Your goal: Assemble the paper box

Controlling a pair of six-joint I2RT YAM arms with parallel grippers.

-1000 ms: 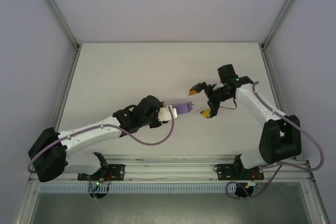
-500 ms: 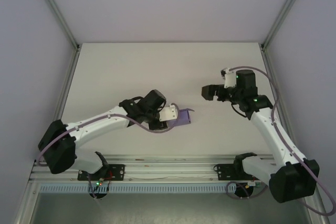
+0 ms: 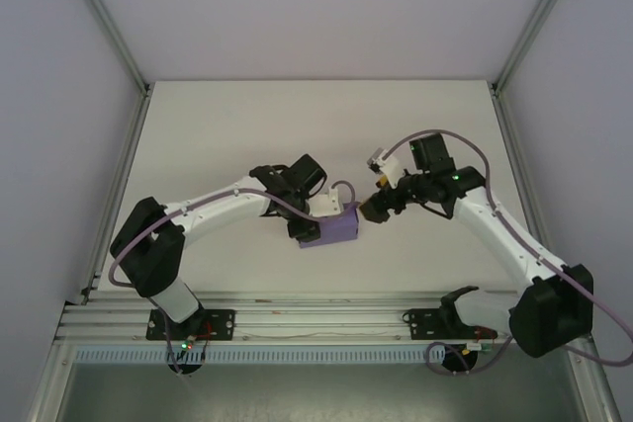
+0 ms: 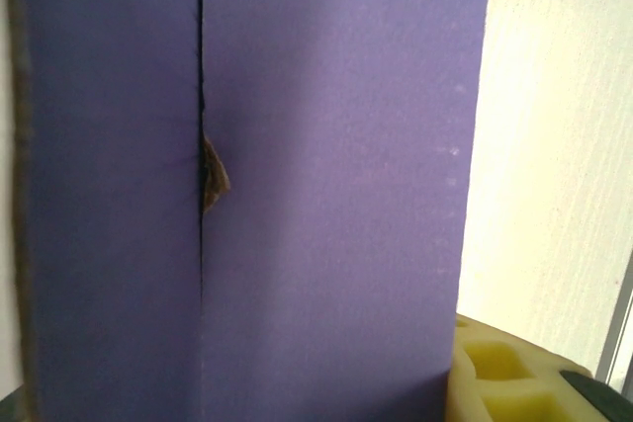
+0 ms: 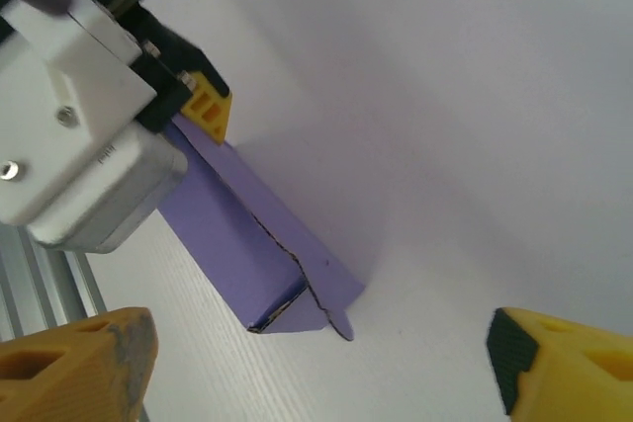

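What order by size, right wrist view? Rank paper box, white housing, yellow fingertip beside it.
1-2. The paper box and white housing: look alike, the housing is cropped, so unranked.
3. The yellow fingertip beside the housing: clearly smallest.

Lavender paper box (image 3: 333, 228) lies folded, 1 end flap ajar.

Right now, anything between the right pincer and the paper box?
Nothing; just bare table between the right pincer and the paper box, seen in the right wrist view.
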